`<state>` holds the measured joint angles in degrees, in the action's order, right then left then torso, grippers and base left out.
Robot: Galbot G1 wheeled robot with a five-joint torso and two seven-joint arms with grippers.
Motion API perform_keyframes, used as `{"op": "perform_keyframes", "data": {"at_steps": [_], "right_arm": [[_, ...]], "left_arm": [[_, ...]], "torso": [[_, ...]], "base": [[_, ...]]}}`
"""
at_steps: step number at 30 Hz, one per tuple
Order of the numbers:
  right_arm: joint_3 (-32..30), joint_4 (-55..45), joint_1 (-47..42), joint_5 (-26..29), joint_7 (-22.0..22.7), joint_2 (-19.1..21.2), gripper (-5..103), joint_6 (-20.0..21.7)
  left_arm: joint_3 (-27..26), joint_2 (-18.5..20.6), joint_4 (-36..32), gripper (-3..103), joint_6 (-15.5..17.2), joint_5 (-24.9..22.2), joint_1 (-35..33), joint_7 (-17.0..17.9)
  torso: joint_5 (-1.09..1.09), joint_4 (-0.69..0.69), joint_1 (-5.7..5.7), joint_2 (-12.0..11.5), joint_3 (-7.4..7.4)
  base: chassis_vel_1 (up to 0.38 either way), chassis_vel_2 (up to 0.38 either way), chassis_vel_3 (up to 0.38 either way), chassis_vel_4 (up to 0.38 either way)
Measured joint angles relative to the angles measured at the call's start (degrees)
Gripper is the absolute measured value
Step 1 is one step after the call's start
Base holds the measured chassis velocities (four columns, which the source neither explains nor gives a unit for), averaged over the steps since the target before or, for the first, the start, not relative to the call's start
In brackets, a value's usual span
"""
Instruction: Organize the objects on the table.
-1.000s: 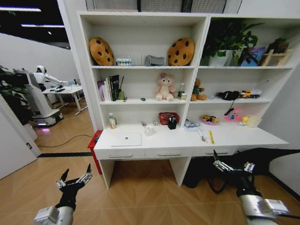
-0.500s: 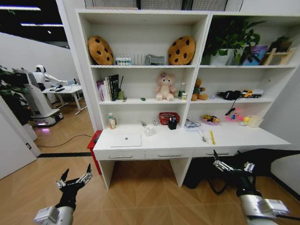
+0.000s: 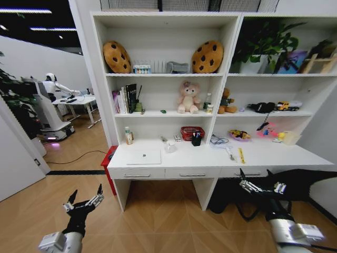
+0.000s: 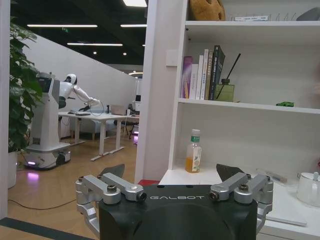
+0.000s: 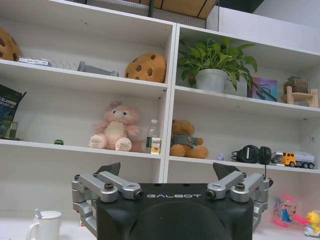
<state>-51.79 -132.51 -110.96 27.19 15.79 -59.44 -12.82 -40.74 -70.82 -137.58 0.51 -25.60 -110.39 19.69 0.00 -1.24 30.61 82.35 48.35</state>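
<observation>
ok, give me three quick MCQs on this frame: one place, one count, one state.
1. The laptop lies where?
A. left part of the table
B. top shelf
C. floor

2. How many cookie cushions on the top shelf?
A. one
B. two
C. four

3. The left gripper is:
A. shut on a pen
B. open, holding nothing
C. resting on the table

Answers:
1 A, it lies flat above the left drawer.
2 B, one left, one right.
3 B, its fingers are spread above the floor; the right gripper likewise.

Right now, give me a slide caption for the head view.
Both open grippers, left and right, held low before the white desk holding a laptop.
</observation>
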Motion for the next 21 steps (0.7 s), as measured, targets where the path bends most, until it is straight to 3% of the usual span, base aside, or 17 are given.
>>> {"op": "perform_keyframes", "data": {"at_steps": [21], "right_arm": [[0.0,0.0,0.0,0.0,0.0,0.0,100,0.0]], "left_arm": [[0.0,0.0,0.0,100,0.0,0.0,0.0,0.0]], "torso": [[0.0,0.0,0.0,0.0,0.0]], "base": [[0.0,0.0,0.0,0.0]]}}
